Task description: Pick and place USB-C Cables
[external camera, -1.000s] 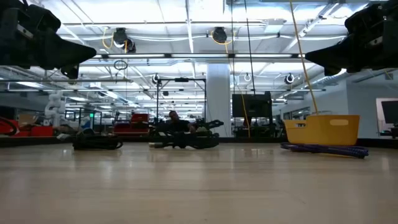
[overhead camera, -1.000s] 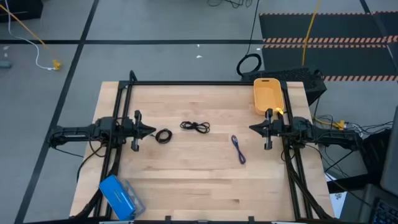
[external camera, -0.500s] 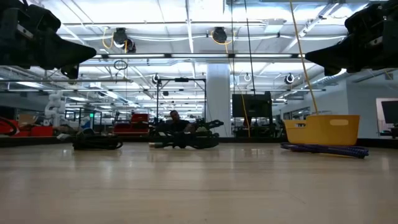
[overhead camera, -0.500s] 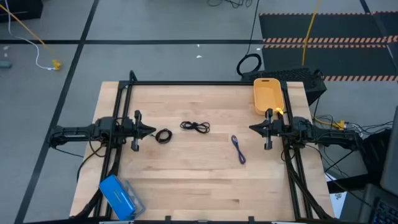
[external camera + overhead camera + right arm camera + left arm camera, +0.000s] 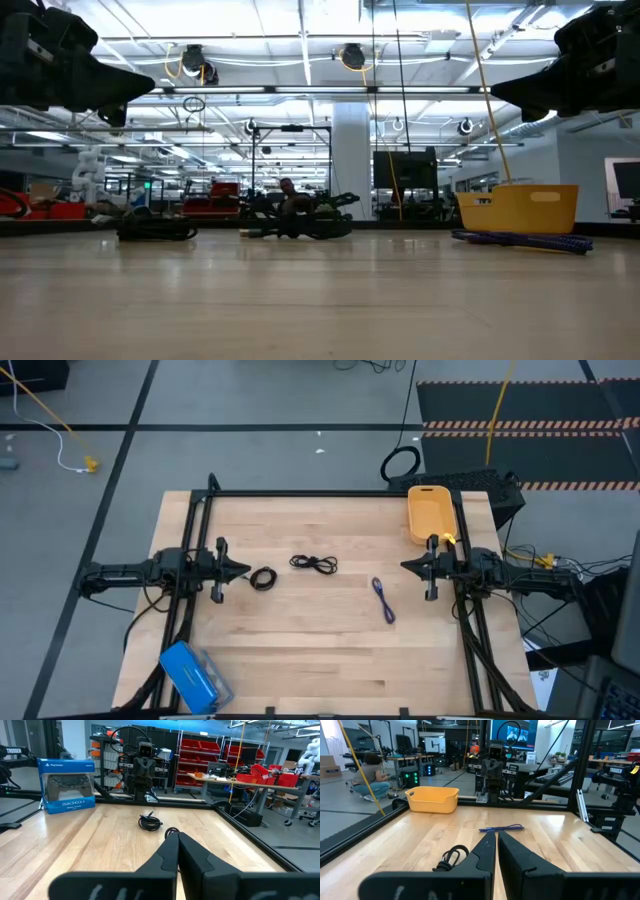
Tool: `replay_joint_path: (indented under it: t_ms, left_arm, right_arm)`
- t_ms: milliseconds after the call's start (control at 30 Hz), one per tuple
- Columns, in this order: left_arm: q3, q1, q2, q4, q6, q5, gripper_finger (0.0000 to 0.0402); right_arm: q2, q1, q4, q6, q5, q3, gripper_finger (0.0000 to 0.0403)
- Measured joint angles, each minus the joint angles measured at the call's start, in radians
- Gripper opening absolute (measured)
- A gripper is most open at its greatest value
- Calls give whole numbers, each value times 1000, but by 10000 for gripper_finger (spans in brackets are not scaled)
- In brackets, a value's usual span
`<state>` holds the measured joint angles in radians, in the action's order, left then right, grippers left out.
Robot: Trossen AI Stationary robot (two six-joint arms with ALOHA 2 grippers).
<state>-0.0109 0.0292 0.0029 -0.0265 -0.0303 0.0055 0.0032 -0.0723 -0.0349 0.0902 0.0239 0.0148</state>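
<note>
Three cables lie on the wooden table. A coiled black cable (image 5: 263, 578) lies close in front of my left gripper (image 5: 246, 571). A second black cable (image 5: 314, 564) lies spread near the table's middle. The purple cable (image 5: 384, 600) lies stretched toward the right, near my right gripper (image 5: 404, 566). The yellow bin (image 5: 430, 513) stands at the far right. Both grippers are shut and hover above the table at its left and right edges, touching nothing.
A blue boxed game controller (image 5: 189, 674) lies at the near left corner. A black frame (image 5: 330, 493) runs round the table. A large black cable ring (image 5: 401, 463) lies on the floor beyond the far edge. Bare wood lies between the cables and the near edge.
</note>
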Motion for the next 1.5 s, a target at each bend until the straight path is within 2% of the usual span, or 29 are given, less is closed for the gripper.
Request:
replay_joint_path:
  t_ms: [1367, 1500]
  left_arm:
    - [0, 0, 0, -1, 0, 0, 21]
    - [0, 0, 0, -1, 40, -10, 21]
  right_arm:
    - [0, 0, 0, 0, 0, 0, 0]
    - [0, 0, 0, 0, 0, 0, 0]
